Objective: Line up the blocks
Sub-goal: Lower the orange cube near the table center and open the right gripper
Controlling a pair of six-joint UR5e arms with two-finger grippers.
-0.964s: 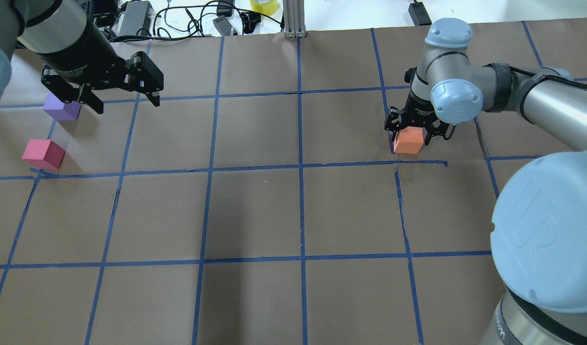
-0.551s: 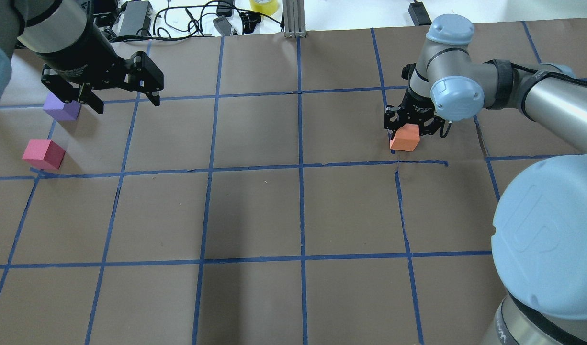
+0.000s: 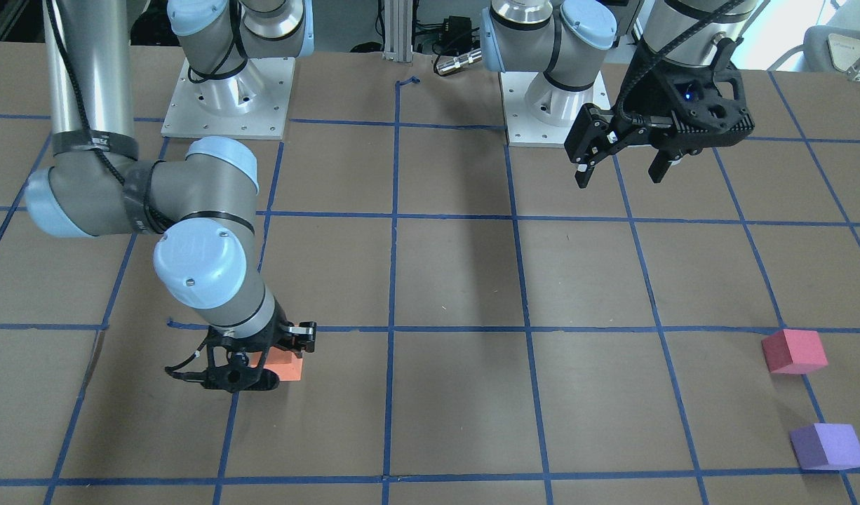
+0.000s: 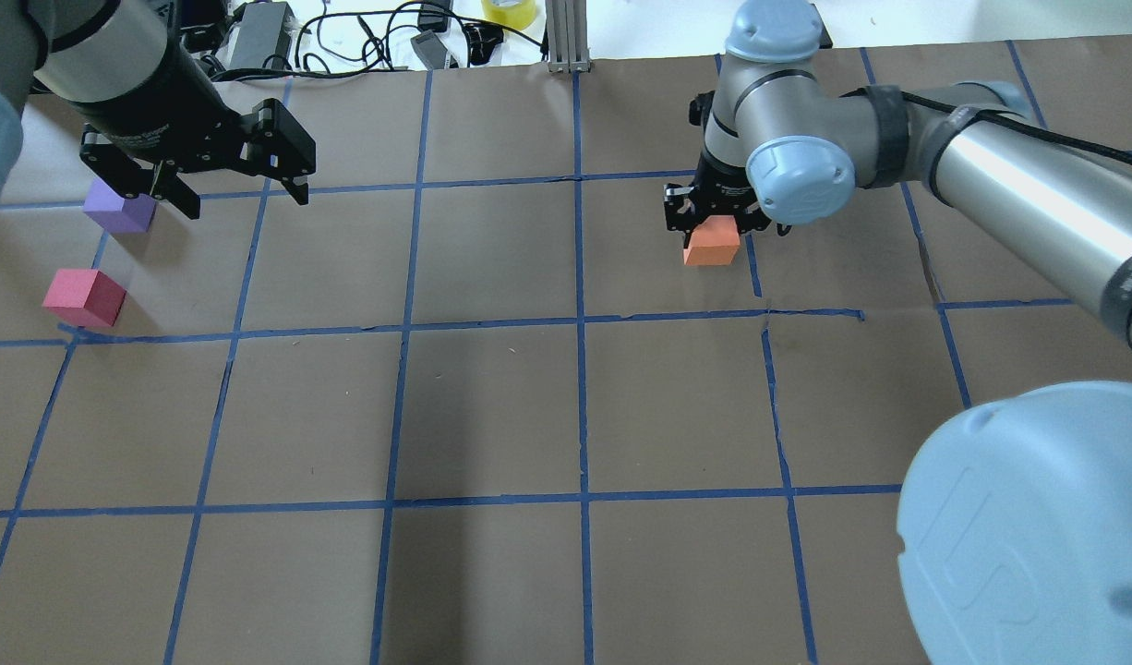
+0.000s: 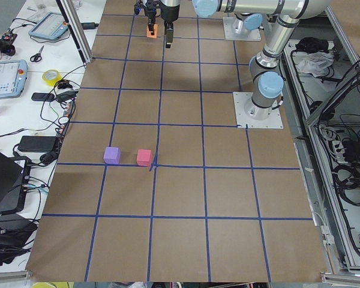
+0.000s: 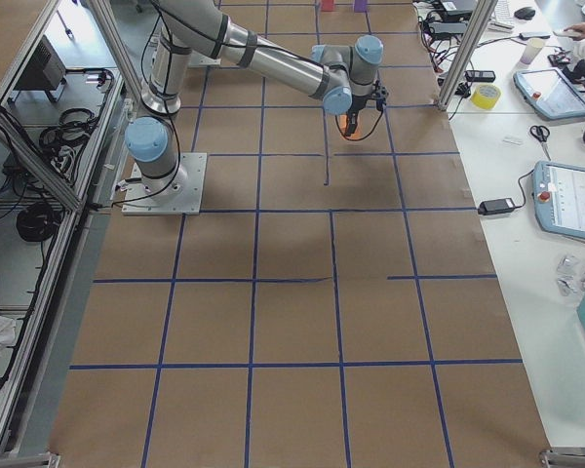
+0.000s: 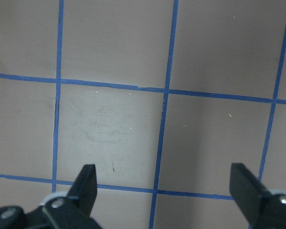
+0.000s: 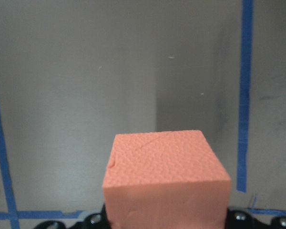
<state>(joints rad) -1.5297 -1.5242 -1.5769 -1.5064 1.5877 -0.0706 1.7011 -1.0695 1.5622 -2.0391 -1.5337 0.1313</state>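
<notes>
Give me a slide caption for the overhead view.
Right gripper holds the orange foam cube; open left gripper hovers near the purple foam cube and red-pink foam cube.

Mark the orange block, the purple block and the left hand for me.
orange block (image 4: 711,251): overhead view, on its near side face.
purple block (image 4: 121,218): overhead view, on its near side face.
left hand (image 4: 245,203): overhead view, midway between its open fingertips.

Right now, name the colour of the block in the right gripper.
Orange block, clearest in right wrist view.
</notes>
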